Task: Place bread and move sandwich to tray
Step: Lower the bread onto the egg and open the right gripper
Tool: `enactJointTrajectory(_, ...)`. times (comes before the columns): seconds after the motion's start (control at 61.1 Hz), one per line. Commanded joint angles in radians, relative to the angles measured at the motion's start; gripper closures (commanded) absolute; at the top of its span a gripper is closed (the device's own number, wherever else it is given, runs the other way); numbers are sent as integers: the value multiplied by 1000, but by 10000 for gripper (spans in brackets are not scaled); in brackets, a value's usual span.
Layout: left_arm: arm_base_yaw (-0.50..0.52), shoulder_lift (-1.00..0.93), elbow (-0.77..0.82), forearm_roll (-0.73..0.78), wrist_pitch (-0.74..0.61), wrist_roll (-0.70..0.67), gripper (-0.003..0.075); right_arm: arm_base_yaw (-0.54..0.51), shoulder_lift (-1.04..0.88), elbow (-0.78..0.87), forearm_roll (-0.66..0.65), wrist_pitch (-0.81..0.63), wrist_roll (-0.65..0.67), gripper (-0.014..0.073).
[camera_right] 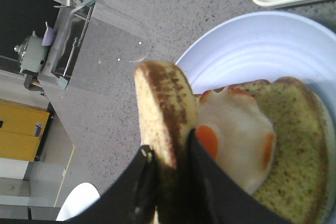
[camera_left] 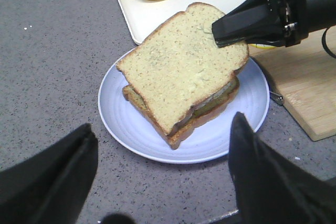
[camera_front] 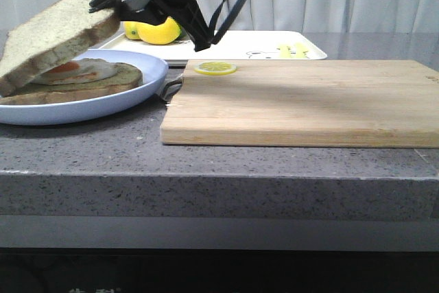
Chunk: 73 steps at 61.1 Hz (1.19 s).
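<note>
My right gripper (camera_front: 110,5) is shut on the edge of the plain bread slice (camera_front: 51,36) and holds it tilted, its far end resting on the egg-topped slice (camera_front: 103,77) on the round pale-blue plate (camera_front: 147,94). In the right wrist view the fingers (camera_right: 168,156) pinch the bread crust (camera_right: 160,103) above the fried egg (camera_right: 231,135). In the left wrist view the bread (camera_left: 181,64) covers the lower slice, held by the right gripper (camera_left: 220,30). My left gripper (camera_left: 163,156) is open and empty, just short of the plate (camera_left: 136,129). The white tray (camera_front: 274,46) lies behind the plate.
A light wooden cutting board (camera_front: 309,101) with a lemon slice (camera_front: 215,68) lies right of the plate. Two lemons (camera_front: 154,30) sit on the tray's left end. The grey counter's front edge runs across the front view.
</note>
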State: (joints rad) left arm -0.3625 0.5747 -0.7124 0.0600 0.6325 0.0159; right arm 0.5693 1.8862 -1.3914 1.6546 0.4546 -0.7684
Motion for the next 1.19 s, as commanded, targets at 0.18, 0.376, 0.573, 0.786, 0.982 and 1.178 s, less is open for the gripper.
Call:
enactJointTrajectory(0.18, -8, 6, -27, 0, -68, -1, 207, -55, -65, -28, -34, 108, -9, 132)
enactJointTrajectory(0.376, -8, 6, -27, 0, -68, -1, 207, -81, -133, -28, -189, 112, 7, 116)
enactJointTrajectory(0.573, -8, 6, -27, 0, -68, -1, 207, -98, -272, -28, -590, 129, 218, 117)
enactJointTrajectory(0.786, -8, 6, -27, 0, -66, -1, 207, -98, -457, -28, -1335, 264, 669, 117)
enactJointTrajectory(0.982, -8, 6, -27, 0, -66, -1, 207, -97, -687, 45, -1669, 369, 804, 117)
enactJointTrajectory(1.178, -8, 6, -27, 0, -66, -1, 207, -97, -918, 208, -1690, 353, 804, 117)
